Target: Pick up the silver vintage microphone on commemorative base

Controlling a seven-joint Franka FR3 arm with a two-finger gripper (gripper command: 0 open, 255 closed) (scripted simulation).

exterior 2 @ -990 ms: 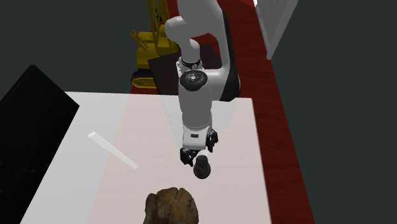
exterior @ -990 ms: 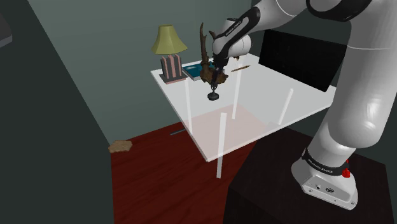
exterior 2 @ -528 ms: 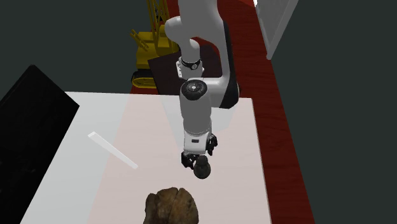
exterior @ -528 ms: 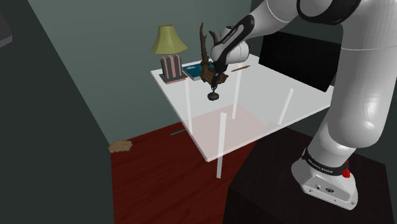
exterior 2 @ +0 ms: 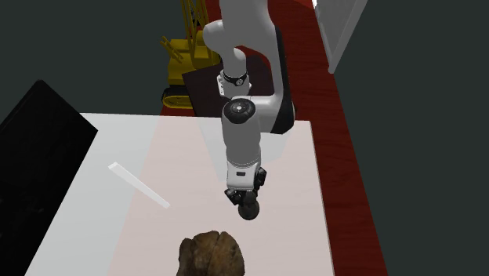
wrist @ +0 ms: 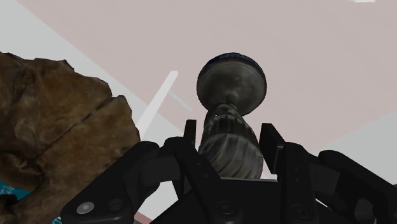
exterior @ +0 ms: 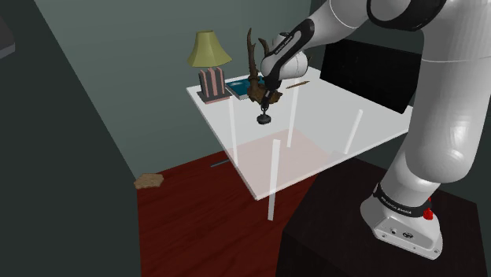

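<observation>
I read the microphone (wrist: 229, 114) as dull, tarnished metal — ribbed head, smooth base. The gripper (wrist: 230, 130) looks matt black; the brown lump (wrist: 57, 121) rough, the surface (wrist: 305, 57) smooth.

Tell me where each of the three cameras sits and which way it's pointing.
Shoulder view: beside the stand, looking down over the white table; the arm and the stand show.
Second exterior view: high up across the table from the stand, looking down and back at the arm; forearm and pincer show.
Wrist view: on the hand, looking along the pincer at the microphone.
Shared: all three show the microphone and the brown gnarled piece.
</observation>
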